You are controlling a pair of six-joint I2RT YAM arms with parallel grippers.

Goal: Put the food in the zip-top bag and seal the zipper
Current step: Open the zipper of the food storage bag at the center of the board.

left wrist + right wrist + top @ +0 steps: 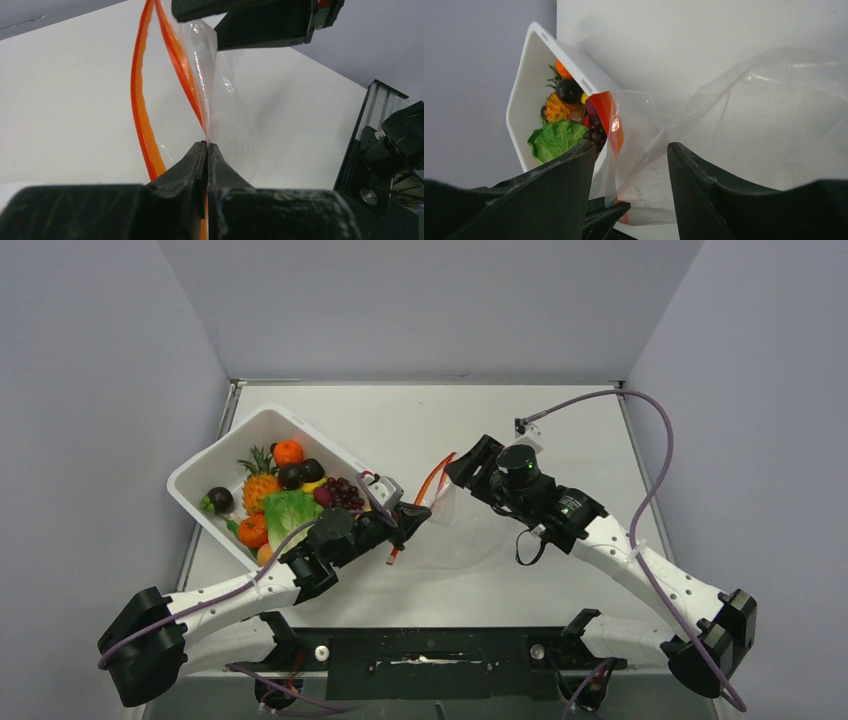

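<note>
Black-fingered, the left gripper [206, 146] is clenched on the clear film of the zip-top bag [231, 112], pinching it just beside the zipper [140, 110]. Ahead of its fingertips the zipper's two red-orange strips stand apart, so the mouth is unsealed.

Opposite it, at the far end of the mouth, the right gripper [629, 150] is released. Its jaws stand apart with the bag's mouth edge ahead of the gap. Whether they touch the film cannot be told.

To the right of the left gripper, the body of the bag hangs crumpled above the white table [560, 430], between the two arms. To its left stands a white tub [205, 468], close against the bag's mouth.

The food [285, 490] lies in the tub: lettuce [555, 141], pineapple [260, 485], an orange [288, 451], a dark plum [569, 90] and grapes [345, 493].
</note>
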